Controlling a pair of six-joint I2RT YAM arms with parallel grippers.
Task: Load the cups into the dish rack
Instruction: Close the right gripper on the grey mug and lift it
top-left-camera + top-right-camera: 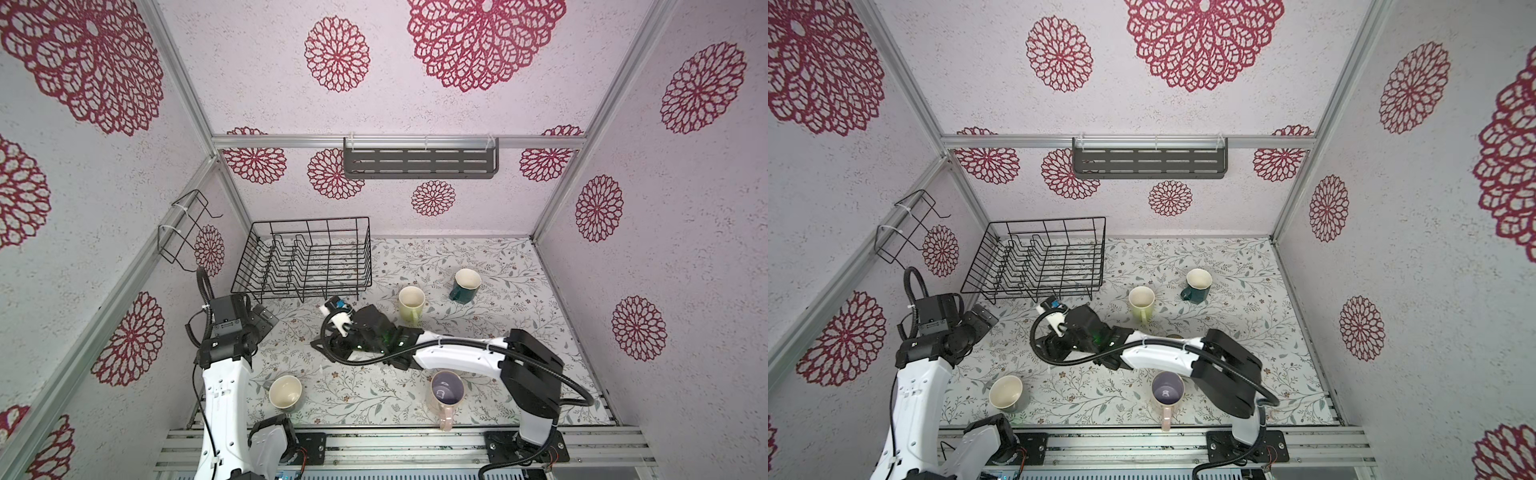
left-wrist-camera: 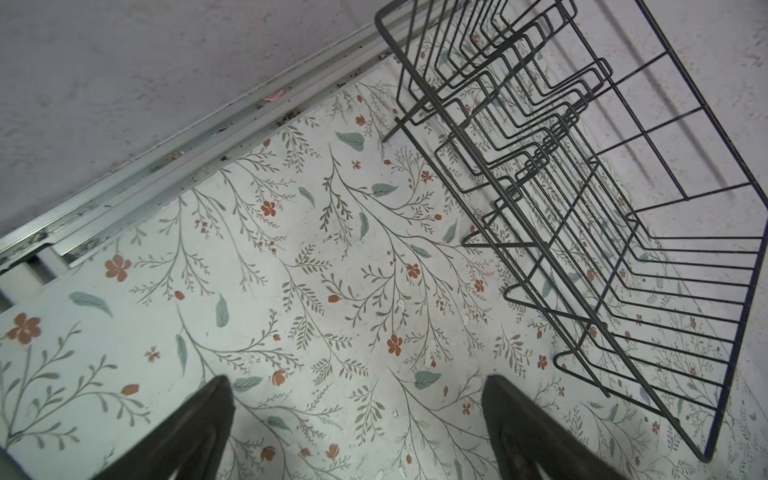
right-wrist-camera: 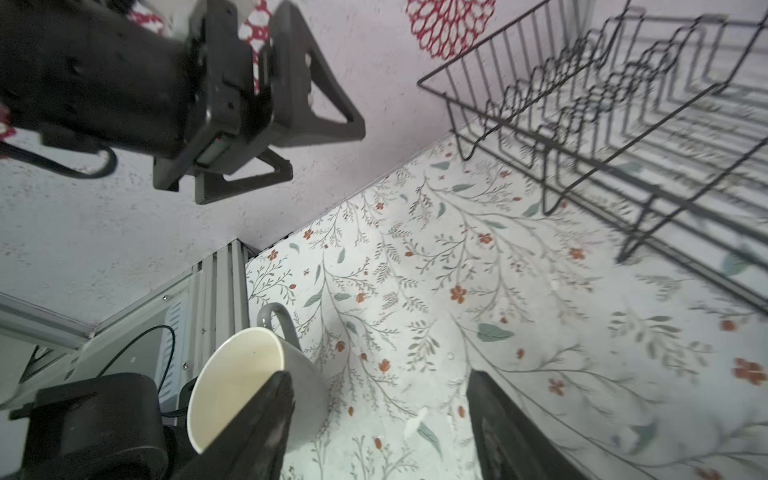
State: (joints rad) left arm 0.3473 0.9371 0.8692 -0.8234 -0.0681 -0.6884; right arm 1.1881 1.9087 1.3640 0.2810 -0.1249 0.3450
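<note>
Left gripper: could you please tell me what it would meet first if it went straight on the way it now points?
The left gripper, jaws open, would probably meet the bare floral table first, beside the dish rack; depth is unclear, but nothing stands between.

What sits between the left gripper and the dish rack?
Nothing: in the left wrist view only bare floral tabletop lies between the open left gripper and the dish rack.

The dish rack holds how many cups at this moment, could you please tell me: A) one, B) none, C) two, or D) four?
B: the dish rack shows only its own bare wires and prongs in both top views and both wrist views.
</note>
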